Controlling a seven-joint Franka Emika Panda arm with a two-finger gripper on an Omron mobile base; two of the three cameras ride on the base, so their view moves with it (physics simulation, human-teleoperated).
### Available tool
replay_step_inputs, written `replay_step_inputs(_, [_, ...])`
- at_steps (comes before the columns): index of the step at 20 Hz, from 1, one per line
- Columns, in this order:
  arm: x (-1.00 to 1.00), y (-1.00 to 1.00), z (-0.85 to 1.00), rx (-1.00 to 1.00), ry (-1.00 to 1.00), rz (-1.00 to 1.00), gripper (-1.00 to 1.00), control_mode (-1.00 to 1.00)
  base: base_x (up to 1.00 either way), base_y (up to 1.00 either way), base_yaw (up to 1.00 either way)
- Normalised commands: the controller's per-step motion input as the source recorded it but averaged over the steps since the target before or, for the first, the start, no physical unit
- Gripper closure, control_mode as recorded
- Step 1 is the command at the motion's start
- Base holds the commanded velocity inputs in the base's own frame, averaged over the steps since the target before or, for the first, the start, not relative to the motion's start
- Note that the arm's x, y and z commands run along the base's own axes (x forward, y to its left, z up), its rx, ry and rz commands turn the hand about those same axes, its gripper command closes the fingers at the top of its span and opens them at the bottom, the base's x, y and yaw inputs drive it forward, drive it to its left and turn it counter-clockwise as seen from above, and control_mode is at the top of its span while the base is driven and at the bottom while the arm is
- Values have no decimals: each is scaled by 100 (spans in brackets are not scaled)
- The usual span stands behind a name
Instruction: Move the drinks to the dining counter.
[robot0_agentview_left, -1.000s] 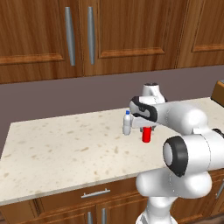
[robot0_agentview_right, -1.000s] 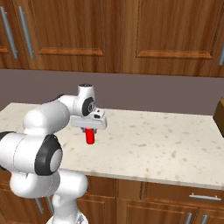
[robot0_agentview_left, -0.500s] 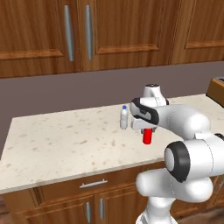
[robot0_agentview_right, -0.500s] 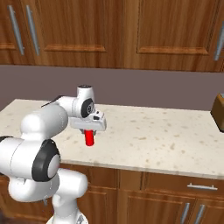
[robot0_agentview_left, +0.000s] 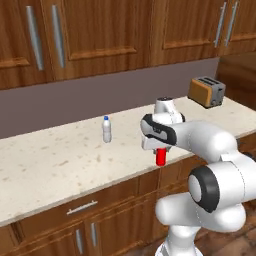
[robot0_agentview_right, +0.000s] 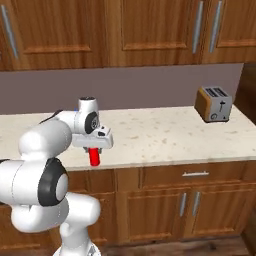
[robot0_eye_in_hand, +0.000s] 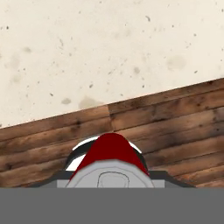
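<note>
- Red can (robot0_agentview_left: 161, 157) hangs upright in the gripper (robot0_agentview_left: 160, 150), clamped between the two jaws at its upper part, its lower half showing below the hand.
- Seen from the left base view, the can hangs at the front edge of the stone counter (robot0_agentview_left: 60, 165), at about 4 o'clock from the water bottle (robot0_agentview_left: 106, 129).
- Water bottle, clear with a blue cap, stands upright on the counter near the back wall, well apart from the can.
- Right base view puts the can (robot0_agentview_right: 93, 156) under the gripper (robot0_agentview_right: 93, 148), in front of the wooden drawer faces (robot0_agentview_right: 195, 175) and level with the counter's front edge.
- Toaster (robot0_agentview_right: 213, 104) sits at the counter's far end, at 2 o'clock from the can in that view.
- Hand view looks down on the can's silver-grey top (robot0_eye_in_hand: 110, 154) between the fingers, with the wood-plank floor (robot0_eye_in_hand: 175, 118) below and the counter's pale speckled edge toward 12 o'clock.
</note>
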Motion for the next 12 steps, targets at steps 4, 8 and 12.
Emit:
replay_step_inputs(4, [0, 0, 0, 0, 0, 0, 100, 100, -22, 0, -100])
replay_step_inputs(8, [0, 0, 0, 0, 0, 0, 100, 100, -16, 0, -100])
replay_step_inputs(12, [0, 0, 0, 0, 0, 0, 100, 100, -13, 0, -100])
